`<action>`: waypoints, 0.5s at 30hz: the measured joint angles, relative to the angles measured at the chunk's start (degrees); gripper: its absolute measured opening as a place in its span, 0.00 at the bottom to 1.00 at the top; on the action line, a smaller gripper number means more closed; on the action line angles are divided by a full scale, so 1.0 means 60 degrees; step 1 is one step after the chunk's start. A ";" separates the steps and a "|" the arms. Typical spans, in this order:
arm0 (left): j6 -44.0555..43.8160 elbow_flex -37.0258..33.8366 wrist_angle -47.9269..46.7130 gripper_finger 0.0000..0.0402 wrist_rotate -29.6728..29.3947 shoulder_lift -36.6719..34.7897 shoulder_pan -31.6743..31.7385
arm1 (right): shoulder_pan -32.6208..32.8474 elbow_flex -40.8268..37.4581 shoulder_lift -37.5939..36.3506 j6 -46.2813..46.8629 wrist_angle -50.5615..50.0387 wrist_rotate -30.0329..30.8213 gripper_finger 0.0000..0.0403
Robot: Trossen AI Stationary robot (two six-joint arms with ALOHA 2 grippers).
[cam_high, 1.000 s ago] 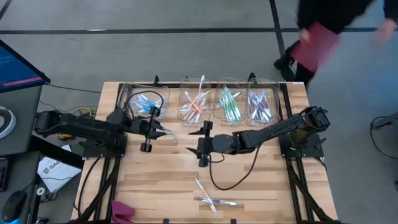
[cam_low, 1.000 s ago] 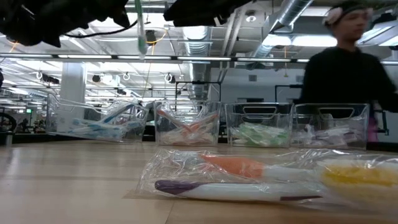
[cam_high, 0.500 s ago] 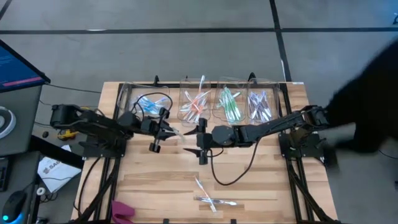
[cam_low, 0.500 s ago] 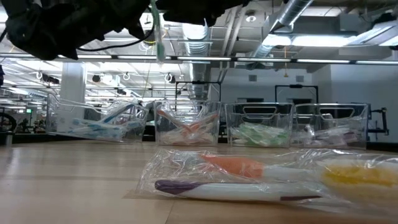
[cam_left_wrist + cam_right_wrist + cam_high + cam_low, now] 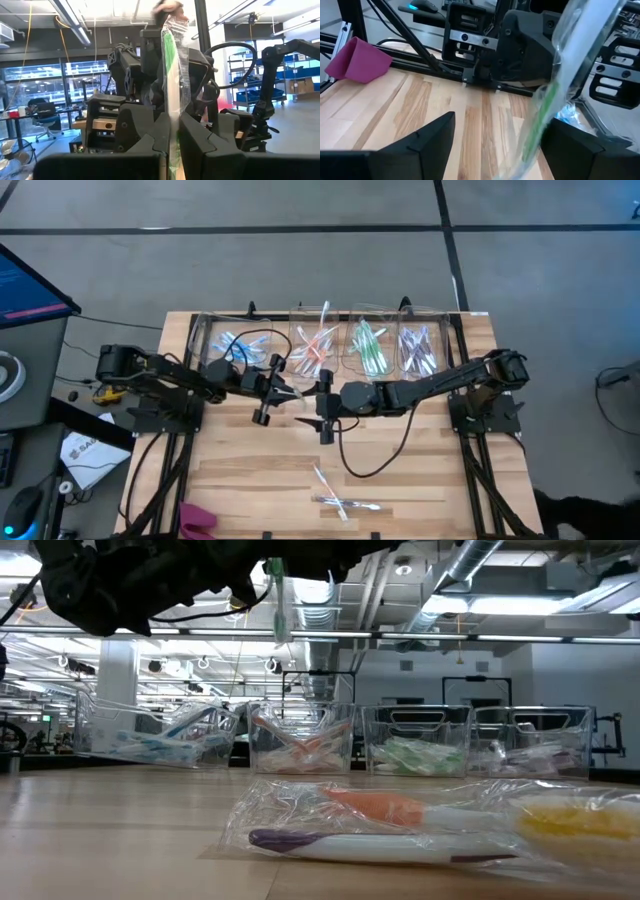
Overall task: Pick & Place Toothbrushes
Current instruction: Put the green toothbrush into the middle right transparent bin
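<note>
**Q:** Four clear bins point(image 5: 325, 350) stand in a row at the table's point(image 5: 250, 480) far edge, each holding toothbrushes sorted by colour. Where is the one being handled?

**A:** Above the table's middle. The left gripper point(image 5: 283, 387) is pressed together on a wrapped green toothbrush point(image 5: 171, 75), pinching it partway along so that a good length also hangs down below the fingers. The right gripper point(image 5: 325, 408) sits just beside it, fingers spread wide, with the brush lying between them in the right wrist view point(image 5: 547, 107) but not yet touched.

**Q:** How is such a brush likely to behave?

**A:** Probably very light and stiff along its length, yet slim, and the clear wrapper looks slick and loose. A grip on film alone could slide.

**Q:** Where, then, should the open gripper take hold?

**A:** Judged best across the handle's middle, on the solid shaft and clear of the other gripper's fingers.

**Q:** And the smaller items?

**A:** Two wrapped loose toothbrushes point(image 5: 338, 498) lie near the front edge; a pink cloth point(image 5: 198, 518) rests at the front left corner.
</note>
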 joint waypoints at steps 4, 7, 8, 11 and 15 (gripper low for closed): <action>-0.0050 0.0000 0.0000 0.03 0.0014 0.0000 0.0004 | -0.0004 0.0000 0.0000 -0.0029 -0.0004 0.0024 0.60; -0.0076 0.0000 -0.0007 0.03 0.0126 0.0000 -0.0004 | -0.0005 0.0000 0.0000 -0.0102 -0.0010 0.0036 0.48; -0.0078 0.0000 -0.0009 0.03 0.0171 0.0000 -0.0004 | -0.0007 0.0000 0.0000 -0.0106 -0.0011 0.0042 0.44; -0.0084 0.0000 -0.0036 0.03 0.0226 0.0000 -0.0004 | -0.0079 0.0000 0.0000 -0.0102 -0.0011 0.0062 0.27; -0.0044 0.0000 -0.0096 0.03 0.0213 0.0000 -0.0004 | -0.0200 0.0007 -0.0012 -0.0085 -0.0190 0.0068 0.05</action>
